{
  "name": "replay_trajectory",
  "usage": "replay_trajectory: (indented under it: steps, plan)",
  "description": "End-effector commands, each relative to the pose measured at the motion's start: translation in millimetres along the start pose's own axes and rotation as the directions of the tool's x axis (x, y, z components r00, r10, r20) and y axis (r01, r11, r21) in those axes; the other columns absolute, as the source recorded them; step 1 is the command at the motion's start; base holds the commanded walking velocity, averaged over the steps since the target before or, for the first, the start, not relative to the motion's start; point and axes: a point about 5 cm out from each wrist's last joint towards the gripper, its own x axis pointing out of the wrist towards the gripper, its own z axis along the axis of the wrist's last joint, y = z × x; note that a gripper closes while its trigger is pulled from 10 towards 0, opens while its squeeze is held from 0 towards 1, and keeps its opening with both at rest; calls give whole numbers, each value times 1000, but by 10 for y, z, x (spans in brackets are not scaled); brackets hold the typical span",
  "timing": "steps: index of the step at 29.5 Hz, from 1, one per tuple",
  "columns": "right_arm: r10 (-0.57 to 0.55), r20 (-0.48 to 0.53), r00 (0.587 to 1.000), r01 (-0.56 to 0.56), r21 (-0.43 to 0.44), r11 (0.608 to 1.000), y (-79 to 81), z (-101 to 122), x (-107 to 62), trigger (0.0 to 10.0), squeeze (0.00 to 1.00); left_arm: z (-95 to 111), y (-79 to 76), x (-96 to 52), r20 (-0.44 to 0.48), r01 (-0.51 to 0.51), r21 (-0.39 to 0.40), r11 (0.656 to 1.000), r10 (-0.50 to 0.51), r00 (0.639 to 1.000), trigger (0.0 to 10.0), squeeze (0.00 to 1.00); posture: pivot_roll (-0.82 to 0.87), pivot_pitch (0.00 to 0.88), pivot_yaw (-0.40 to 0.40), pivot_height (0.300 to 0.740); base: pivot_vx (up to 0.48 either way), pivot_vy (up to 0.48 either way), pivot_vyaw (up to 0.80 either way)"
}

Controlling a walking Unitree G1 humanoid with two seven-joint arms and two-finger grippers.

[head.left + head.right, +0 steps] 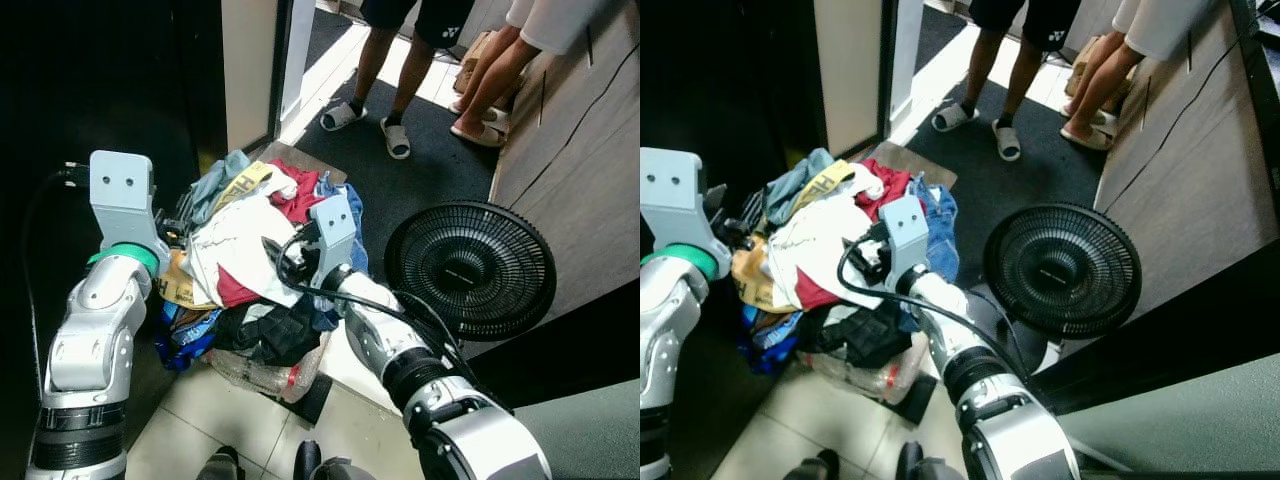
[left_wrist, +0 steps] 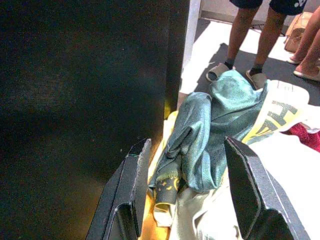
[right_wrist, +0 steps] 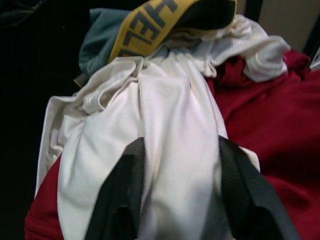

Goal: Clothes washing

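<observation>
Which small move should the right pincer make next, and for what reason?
Probably close on the white garment. The right pincer is open, its fingers straddling a raised fold of that cloth atop the laundry pile, so shutting should catch it. The left pincer hovers open over teal cloth.

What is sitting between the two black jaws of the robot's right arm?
A fold of the white garment lies between the right gripper jaws, which stand open either side of it, red cloth beside; the right wrist view shows it.

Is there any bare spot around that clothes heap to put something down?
Bare floor tiles lie in front of the clothes pile, and dark carpet lies between the pile, the fan and the people's feet. The pile itself is crowded with both grippers.
</observation>
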Motion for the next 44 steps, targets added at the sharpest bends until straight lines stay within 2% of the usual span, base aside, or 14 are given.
replay_trajectory:
  steps: [1,12,20,22,25,27,28,31,33,36,37,39,42,44]
  plan:
    - [64,-4,998,-63,136,989,415,-180,52,0,0,-14,-45,-26,-7,17,-5,1000,-17,1000,10000,0,259,284,-116,740,0,0,0]
    - [44,23,999,-47,176,983,364,-173,13,0,0,-9,-51,-18,-18,25,-4,1000,-25,1000,10000,0,245,286,-99,740,0,0,0]
    - [-10,97,995,-5,157,988,160,-34,-51,0,0,8,-97,28,-8,38,-13,999,-38,999,10000,0,224,254,-87,740,0,0,0]
    - [-25,122,992,7,145,989,99,11,-81,0,0,15,-106,36,-5,41,-16,999,-41,999,10000,0,217,245,-83,740,0,0,0]
    - [-140,210,968,132,54,990,-214,237,-255,0,0,42,-178,59,8,69,-37,997,-69,998,10000,0,190,212,-61,740,0,0,0]
    - [-191,246,950,191,24,981,-321,344,-314,667,0,53,-213,65,12,82,-44,996,-82,997,10000,0,174,196,-51,740,0,0,0]
    - [-220,269,938,227,8,974,-380,411,-349,10000,0,59,-232,68,15,90,-49,995,-89,996,10000,0,170,192,-49,740,0,0,0]
    - [-292,368,883,337,-62,940,-585,729,-464,10000,0,84,-327,79,27,121,-64,991,-119,992,10000,0,144,159,-27,740,0,0,0]
    - [-292,368,883,337,-62,940,-585,729,-464,10000,0,84,-327,79,27,121,-64,991,-119,992,10000,0,144,159,-27,740,0,0,0]
    - [-333,550,766,470,-124,874,-804,1354,-649,10000,0,139,-457,108,52,170,-84,982,-166,985,10000,0,101,109,8,740,0,0,0]
    - [-333,550,766,470,-124,874,-804,1354,-649,10000,0,139,-457,108,52,170,-84,982,-166,985,10000,0,101,109,8,740,0,0,0]
    - [-342,609,715,515,-129,847,-856,1576,-731,10000,0,162,-492,125,62,184,-92,979,-179,982,10000,0,92,95,16,740,0,0,0]
    - [-338,731,593,605,-127,786,-929,2044,-981,10000,0,319,-516,171,115,200,-98,975,-189,975,10000,0,83,66,28,740,0,0,0]
    - [-337,751,567,625,-125,771,-935,2129,-1056,10000,0,394,-502,181,139,199,-96,975,-185,973,10000,0,82,62,28,740,0,0,0]
